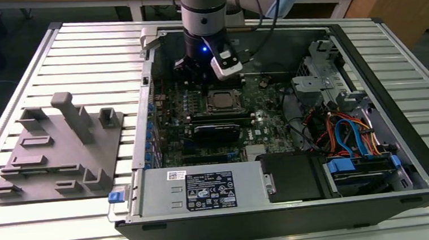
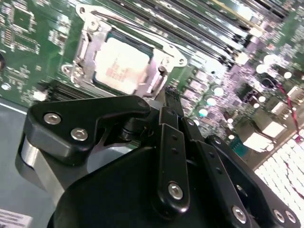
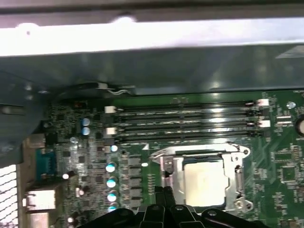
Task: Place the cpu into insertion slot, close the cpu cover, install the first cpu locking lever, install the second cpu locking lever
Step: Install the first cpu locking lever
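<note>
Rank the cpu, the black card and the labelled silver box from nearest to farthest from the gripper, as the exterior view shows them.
1. cpu, right by the gripper.
2. black card, mid-board.
3. labelled silver box, at the case's near edge.

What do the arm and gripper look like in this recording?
The arm is a silver-grey cylinder with a black wrist section, a small blue light and a white box mounted there. Black cables run alongside it. The gripper is black, built from jointed bars with silver screw heads.
</note>
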`<state>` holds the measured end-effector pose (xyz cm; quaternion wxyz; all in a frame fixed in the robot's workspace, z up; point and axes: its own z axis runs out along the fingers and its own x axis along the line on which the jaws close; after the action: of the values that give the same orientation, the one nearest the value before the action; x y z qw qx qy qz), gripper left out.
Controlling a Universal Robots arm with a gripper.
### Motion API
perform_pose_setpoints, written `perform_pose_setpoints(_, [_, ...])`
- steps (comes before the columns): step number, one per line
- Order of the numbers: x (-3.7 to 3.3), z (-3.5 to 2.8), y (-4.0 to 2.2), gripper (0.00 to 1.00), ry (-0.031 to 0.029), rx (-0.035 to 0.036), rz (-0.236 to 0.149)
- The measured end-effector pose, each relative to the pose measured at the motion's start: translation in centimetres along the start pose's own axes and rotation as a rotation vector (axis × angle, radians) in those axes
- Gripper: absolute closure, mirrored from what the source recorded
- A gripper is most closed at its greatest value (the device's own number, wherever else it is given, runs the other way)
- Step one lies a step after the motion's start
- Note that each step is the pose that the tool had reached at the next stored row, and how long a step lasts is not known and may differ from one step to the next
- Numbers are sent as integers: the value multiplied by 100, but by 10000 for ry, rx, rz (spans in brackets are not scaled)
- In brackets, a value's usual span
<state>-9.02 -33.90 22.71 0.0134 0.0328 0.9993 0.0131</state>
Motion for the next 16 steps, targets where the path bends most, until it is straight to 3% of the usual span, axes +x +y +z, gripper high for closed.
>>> perform_pose_setpoints(7, [17,-135,12,90,-2,-2,0])
perform_pose_setpoints(10, [39,-145,14,90,-2,-3,-1])
perform_pose_setpoints(16, [157,-149,8,90,-3,-4,0])
